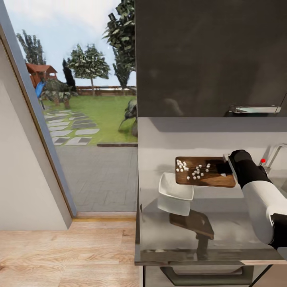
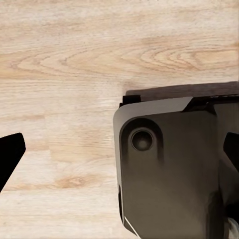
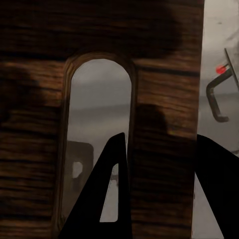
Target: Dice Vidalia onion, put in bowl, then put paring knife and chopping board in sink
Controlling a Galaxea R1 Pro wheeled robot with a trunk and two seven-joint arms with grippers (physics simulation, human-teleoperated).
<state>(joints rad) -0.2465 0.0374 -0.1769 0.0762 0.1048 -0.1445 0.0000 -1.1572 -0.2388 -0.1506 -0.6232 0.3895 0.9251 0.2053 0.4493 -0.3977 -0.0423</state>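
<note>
Head: right fingers (image 1: 228, 166) hold the chopping board (image 1: 211, 179) by its sink-side end, lifted, diced onion (image 1: 194, 170) on top; bowl (image 1: 175, 193) sits under its far end, long axis pointing there.
Left wrist: floor (image 2: 64, 64); finger gap unclear.
Right wrist: fingers clamp the board (image 3: 164, 114) at its slot.

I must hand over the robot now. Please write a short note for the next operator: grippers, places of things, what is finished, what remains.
Right gripper: shut on the chopping board at its handle-slot end, holding it lifted above the countertop.
Left gripper: pointing down at the wood floor; open or shut cannot be told.
Diced onion: lying on the board. Bowl: on the countertop, beside and under the board's free end, no cubes in it.
Done: onion diced.
Left: tip the dice into the bowl, then put the board and the knife into the sink by the tap.
</note>
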